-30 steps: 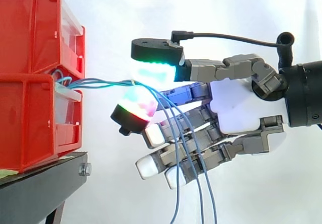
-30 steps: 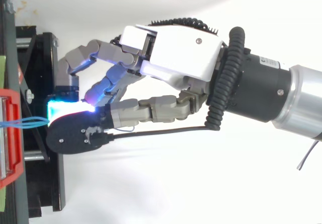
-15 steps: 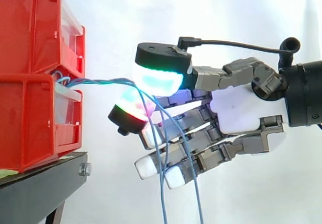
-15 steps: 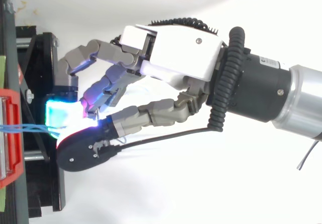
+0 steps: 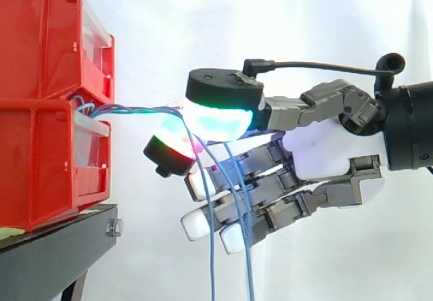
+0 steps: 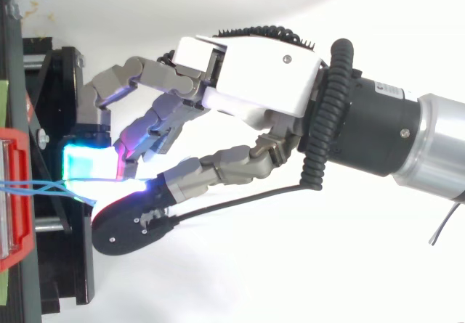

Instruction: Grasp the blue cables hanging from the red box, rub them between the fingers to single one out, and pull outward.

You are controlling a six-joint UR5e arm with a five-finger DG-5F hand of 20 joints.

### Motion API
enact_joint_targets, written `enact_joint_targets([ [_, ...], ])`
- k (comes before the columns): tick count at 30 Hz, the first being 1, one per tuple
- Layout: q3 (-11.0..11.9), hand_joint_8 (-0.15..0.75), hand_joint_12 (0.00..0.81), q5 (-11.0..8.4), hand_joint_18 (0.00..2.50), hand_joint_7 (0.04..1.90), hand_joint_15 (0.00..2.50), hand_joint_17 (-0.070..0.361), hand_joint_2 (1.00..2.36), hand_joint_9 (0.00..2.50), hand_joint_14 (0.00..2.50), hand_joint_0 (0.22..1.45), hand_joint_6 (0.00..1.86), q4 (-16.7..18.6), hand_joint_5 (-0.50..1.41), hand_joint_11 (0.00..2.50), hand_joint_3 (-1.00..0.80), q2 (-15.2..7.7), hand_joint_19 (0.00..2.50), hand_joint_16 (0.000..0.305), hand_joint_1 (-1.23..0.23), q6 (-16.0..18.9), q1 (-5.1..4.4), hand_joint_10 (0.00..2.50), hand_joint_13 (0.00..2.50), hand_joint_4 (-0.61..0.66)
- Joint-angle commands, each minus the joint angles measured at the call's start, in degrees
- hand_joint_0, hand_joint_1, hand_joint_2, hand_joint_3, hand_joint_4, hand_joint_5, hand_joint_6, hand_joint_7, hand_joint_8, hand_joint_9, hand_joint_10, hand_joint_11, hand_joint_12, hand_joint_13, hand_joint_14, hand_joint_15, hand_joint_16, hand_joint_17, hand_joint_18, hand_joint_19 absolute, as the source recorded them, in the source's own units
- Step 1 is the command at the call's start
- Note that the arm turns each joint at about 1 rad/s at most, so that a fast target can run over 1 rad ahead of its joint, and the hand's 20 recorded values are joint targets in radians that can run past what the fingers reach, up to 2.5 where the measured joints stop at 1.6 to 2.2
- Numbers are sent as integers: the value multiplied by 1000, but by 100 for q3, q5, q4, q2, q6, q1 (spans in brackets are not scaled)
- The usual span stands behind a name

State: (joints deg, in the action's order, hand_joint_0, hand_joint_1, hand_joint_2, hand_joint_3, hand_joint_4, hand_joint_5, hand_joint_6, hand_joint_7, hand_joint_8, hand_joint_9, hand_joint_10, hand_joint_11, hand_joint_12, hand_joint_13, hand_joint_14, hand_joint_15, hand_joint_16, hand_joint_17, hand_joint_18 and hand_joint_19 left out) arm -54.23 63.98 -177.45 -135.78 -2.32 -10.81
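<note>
Side view: nearest the camera, the hand's [image 5: 325,149] thumb pad [image 5: 220,118] has slid back toward the palm across the red-and-green finger pad [image 5: 172,153], which reads as a rubbing stroke. The blue cables [image 5: 135,109] stay pinched between the two pads. They run taut from the front edge of the red box [image 5: 40,159] on the black stand [image 5: 54,253], and their loose ends have swung leftward. The other fingers lie relaxed below. Singling-out seems under way; the outward pull has not begun.

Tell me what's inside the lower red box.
A clear panel sits in the front opening of the lower red box; the blue cables emerge over its top edge. Their inner ends are hidden behind the red wall.
</note>
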Motion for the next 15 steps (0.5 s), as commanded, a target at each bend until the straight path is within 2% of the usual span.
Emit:
enact_joint_targets([
  [1,0,202,299,0,770,1016,558,86,1000,934,22,719,922,0,-155,707,-500,-2,537,38,-892,3,0,20,810,-120],
  [7,0,193,296,0,769,988,561,85,1000,919,22,677,910,0,-138,693,-500,-2,544,38,-942,3,0,20,798,-124],
  [10,0,196,297,-9,769,1015,556,85,1000,909,23,652,905,0,-139,703,-500,-2,546,38,-982,3,0,21,792,-64],
  [14,0,197,292,0,766,1016,558,85,1000,904,22,610,905,0,-140,723,-500,-2,550,38,-969,3,0,20,783,-48],
  [15,0,199,296,0,773,1010,563,87,1000,909,22,560,905,9,-138,717,-500,-2,556,39,-930,3,0,18,777,-38],
])
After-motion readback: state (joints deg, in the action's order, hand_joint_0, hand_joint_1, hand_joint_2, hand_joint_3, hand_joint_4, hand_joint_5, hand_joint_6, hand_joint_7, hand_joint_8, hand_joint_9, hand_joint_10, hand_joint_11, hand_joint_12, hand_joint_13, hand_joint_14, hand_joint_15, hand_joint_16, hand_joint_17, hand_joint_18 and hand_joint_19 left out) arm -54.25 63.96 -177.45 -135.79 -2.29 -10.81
